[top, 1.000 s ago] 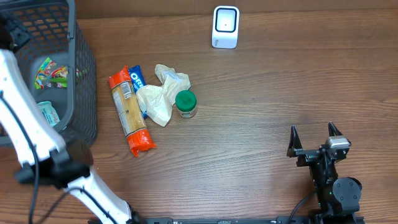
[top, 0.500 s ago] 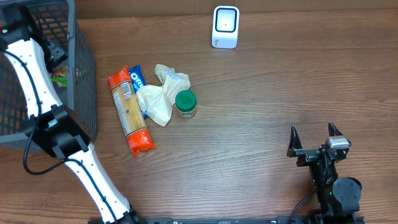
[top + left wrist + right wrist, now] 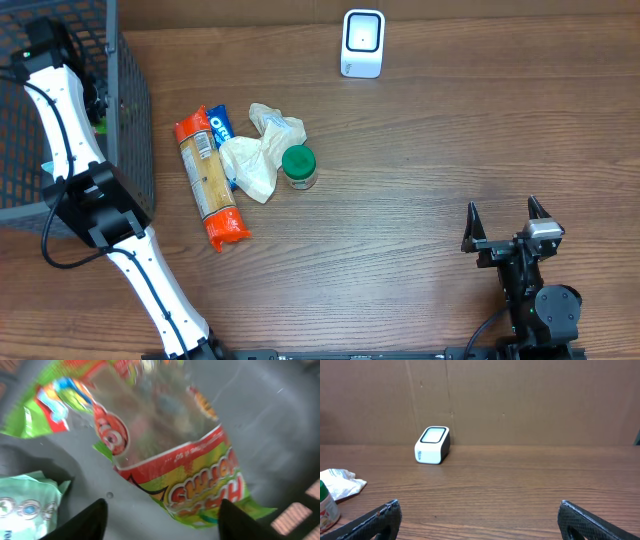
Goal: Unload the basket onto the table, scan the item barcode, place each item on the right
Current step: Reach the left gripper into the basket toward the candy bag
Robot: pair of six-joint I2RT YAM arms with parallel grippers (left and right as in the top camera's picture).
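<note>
From overhead, the left arm reaches over the rim of the dark grey mesh basket [image 3: 135, 150] at the far-left edge of the brown wooden table [image 3: 420, 220]. Its left gripper [image 3: 162, 521] is down inside the basket, and this view does not show how its fingers stand. On the open table lie a long orange-ended packet [image 3: 206, 182], a blue biscuit packet [image 3: 220, 125], a crumpled white plastic bag [image 3: 258, 152] and a green-lidded jar [image 3: 298, 165]. The white box-shaped barcode scanner [image 3: 362, 43] stands well apart from them at the far edge. The right gripper [image 3: 505, 228] rests near the front right with its fingers spread wide and nothing between them.

In the left wrist view, a green, red and yellow sweet bag with a clear window [image 3: 165, 445] lies on the basket floor, with a mint-green packet [image 3: 22, 505] beside it. The two black fingers are apart, one at each side of the bag's lower end, and not clamped on it.

The right wrist view looks across the bare wood to the scanner, fingers parted.

The step in hand appears to be picking an item out of the basket. The next move would call for lowering onto the slack bag, closing on it, lifting clear of the wall, then turning its barcode to the scanner.
</note>
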